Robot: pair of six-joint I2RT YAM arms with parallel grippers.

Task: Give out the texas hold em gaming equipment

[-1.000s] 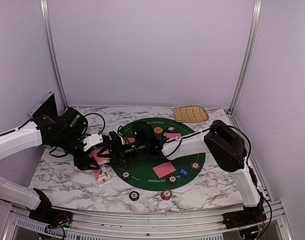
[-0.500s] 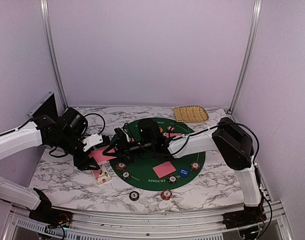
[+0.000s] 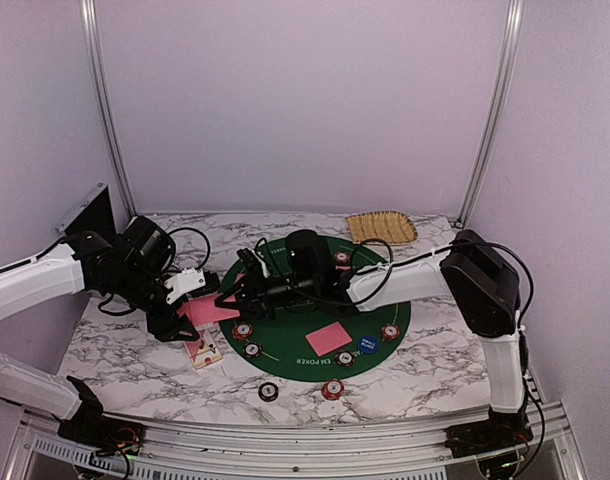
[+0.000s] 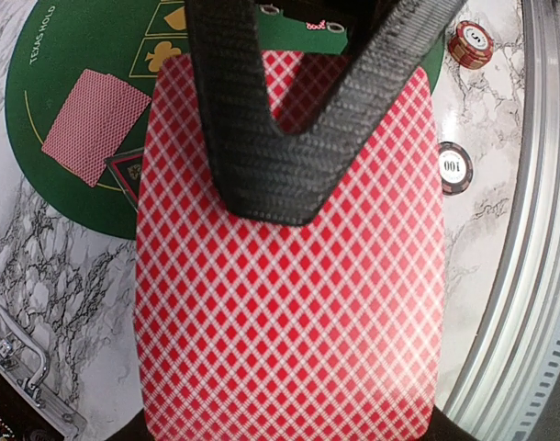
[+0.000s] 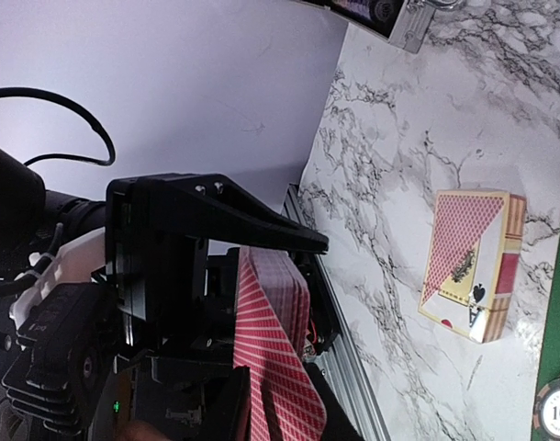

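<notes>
Red-backed deck (image 4: pixel 289 312) sits clamped in our left gripper (image 3: pixel 190 310), held up just off the mat's (image 3: pixel 380 310) left edge. Our right gripper (image 3: pixel 230 297) has reached across and narrowed over it. Whether it pinches a card, we cannot tell; dealing seems imminent.

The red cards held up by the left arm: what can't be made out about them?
- Faces: all views show the red-backed cards back-up or edge-on.
- Count: left wrist view, the front one covers the rest.
- Whether the right gripper grips one: top view, too small and dark.
</notes>
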